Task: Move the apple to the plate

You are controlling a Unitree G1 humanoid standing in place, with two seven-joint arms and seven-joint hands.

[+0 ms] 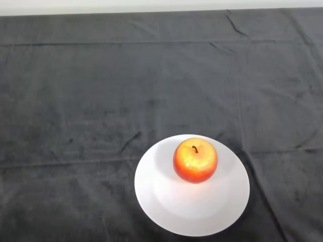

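Note:
A red and yellow apple [195, 160] stands upright, stem up, on a round white plate [171, 206]. It sits toward the plate's far side, a little off centre. The plate lies on the dark cloth near the table's front edge, slightly right of the middle.
The dark wrinkled cloth [101, 101] covers the whole table. Its far edge meets a pale wall strip [151, 6] along the top of the view.

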